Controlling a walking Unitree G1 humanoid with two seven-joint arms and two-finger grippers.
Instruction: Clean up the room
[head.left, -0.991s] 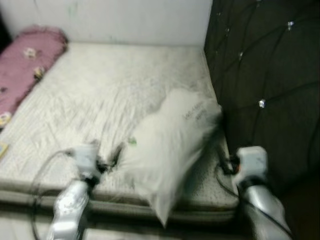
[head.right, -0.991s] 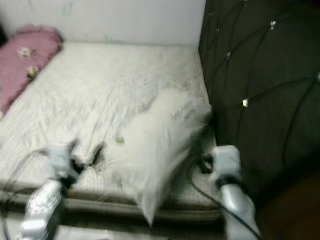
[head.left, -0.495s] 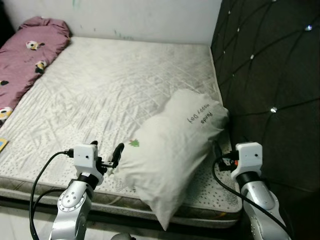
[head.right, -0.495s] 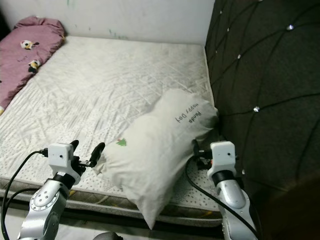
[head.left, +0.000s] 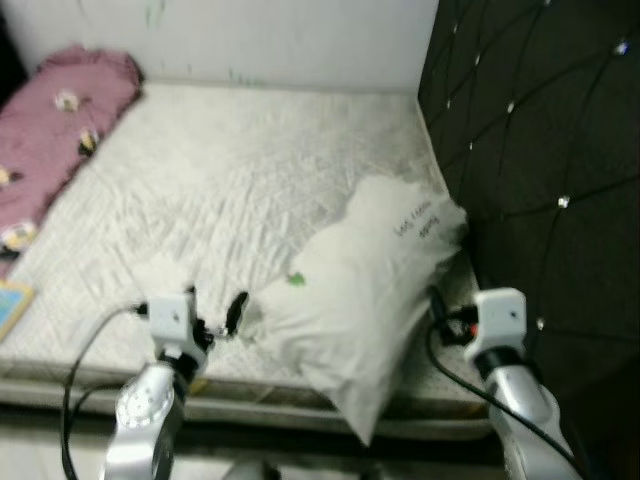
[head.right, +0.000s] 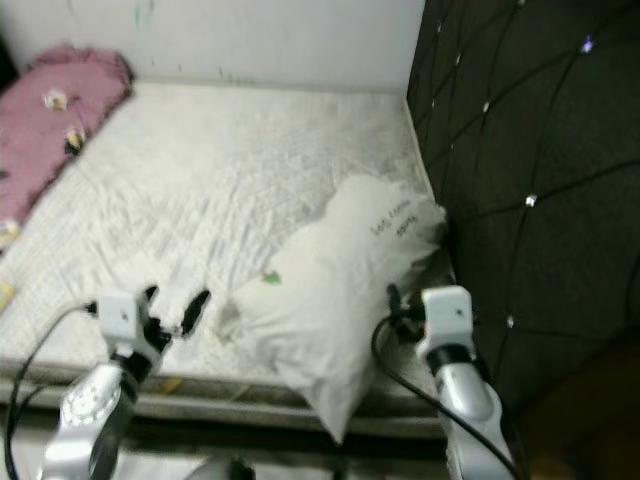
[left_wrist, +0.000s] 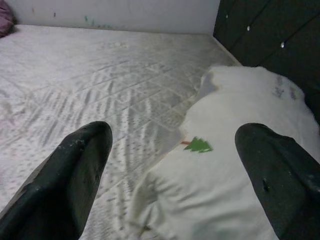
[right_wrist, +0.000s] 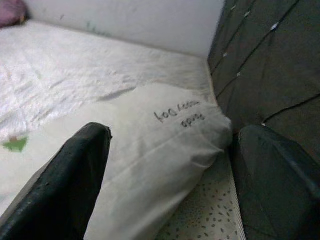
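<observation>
The white pillow (head.left: 365, 305) lies slantwise on the bed (head.left: 230, 190), its lower corner hanging past the mattress edge, its upper end close to the dark tufted headboard (head.left: 545, 150). It sits between the two sets of jaws: the left gripper (head.left: 215, 315) stands just off the pillow's near left edge, and the right gripper (head.right: 395, 310) is close against its right flank, beside the headboard. Both sets of jaws are spread wide and grasp nothing; in each wrist view the pillow fills the gap ahead of the fingers (left_wrist: 75, 170), not yet touched. The pillow looks plump and soft, its cotton-like case loosely wrinkled, with a small green tree print (left_wrist: 199, 145) and a line of dark lettering (right_wrist: 182, 116) near the top. It should be light and will sag and fold wherever it is pinched, so a hold on a single corner would likely let it droop; squeezing a thick fold of the filling on each long side seems surer. The mattress is quilted, pale and finely speckled. A pink patterned blanket (head.left: 55, 130) lies bunched far beyond the left jaws.
</observation>
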